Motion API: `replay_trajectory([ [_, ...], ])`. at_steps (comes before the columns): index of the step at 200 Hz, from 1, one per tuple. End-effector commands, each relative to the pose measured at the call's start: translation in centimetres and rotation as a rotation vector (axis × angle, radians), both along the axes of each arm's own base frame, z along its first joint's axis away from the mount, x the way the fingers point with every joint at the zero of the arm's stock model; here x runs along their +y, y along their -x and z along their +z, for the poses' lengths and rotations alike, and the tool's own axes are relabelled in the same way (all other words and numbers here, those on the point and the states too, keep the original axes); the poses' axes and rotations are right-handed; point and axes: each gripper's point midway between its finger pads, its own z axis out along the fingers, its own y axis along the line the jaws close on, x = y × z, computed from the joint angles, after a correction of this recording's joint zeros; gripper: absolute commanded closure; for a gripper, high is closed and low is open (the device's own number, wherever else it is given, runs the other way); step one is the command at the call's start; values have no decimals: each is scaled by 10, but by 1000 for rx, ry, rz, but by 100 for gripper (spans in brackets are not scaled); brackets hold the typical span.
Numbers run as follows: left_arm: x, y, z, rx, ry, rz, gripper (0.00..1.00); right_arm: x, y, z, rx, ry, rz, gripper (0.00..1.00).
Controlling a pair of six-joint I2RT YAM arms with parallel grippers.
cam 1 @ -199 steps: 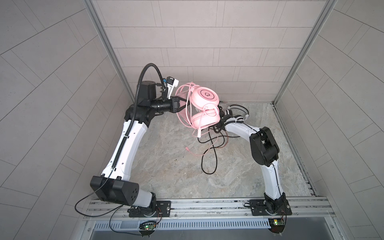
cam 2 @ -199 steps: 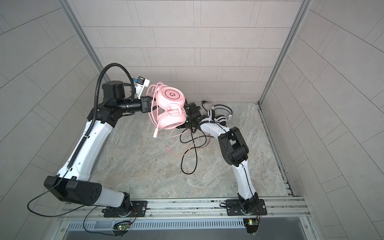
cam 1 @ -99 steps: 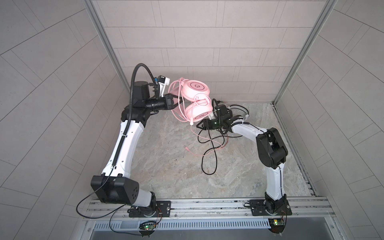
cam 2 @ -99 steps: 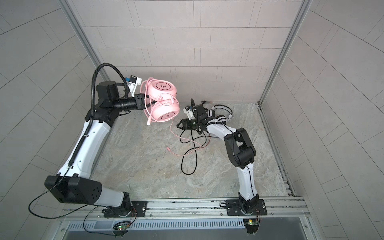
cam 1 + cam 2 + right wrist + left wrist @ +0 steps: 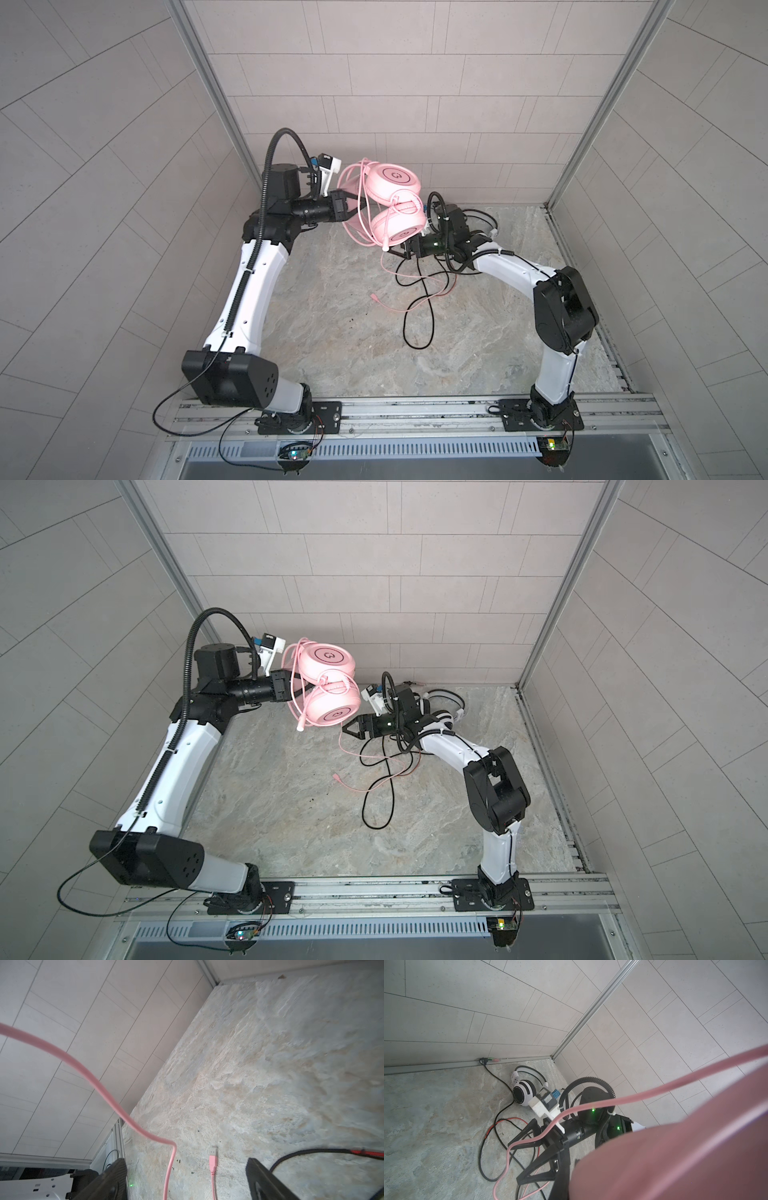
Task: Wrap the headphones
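1. Grey tiled walls box in a marbled, stone-patterned table seen from overhead.
2. Clamped shut at 11 o'clock from the table's centre, the left pincer grips the headband of an all-pink over-ear headset. It holds the headset clear of the table, with one round ear cup above the other in both top views.
3. Wide open and gripping nothing, the right pincer sits just below the lower ear cup at 12 o'clock.
4. Loops of the thin pink cable hang around the headband. The free length drops between the right pincer's spread fingers; whether it touches either cannot be told. It ends in a pink USB plug lying flat on the table toward 9 o'clock.
5. At 1 o'clock, near the back wall, a white-and-black striped over-ear headset lies on the table. The white-and-black right arm largely hides it in both top views.
6. From that headset a long black braided cable, red along one stretch, sprawls in loose loops toward the centre and crosses the pink cable.
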Motion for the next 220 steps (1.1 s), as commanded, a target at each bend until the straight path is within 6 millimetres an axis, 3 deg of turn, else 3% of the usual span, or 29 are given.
replay_trajectory([
  [1, 2, 6, 21, -48, 7, -2, 100, 14, 23, -33, 46, 64, 65, 9],
  [38, 3, 4, 17, -39, 1, 1, 100, 24, 46, -73, 88, 169, 104, 19],
  [74, 10, -3, 17, -33, -9, 57, 100, 17, 48, -98, 128, 229, 70, 69],
  [112, 33, -26, 14, 4, -13, 228, 100, 7, 61, -105, 141, 251, 53, 100],
  [179, 100, -71, 10, 70, 116, 555, 100, -16, 111, -120, 133, 352, 63, 100],
  [201, 115, -79, 10, 66, 148, 624, 100, -13, 130, -121, 124, 386, 91, 100],
  [220, 133, -80, 2, 56, 57, 724, 100, -7, 147, -117, 104, 417, 117, 100],
])
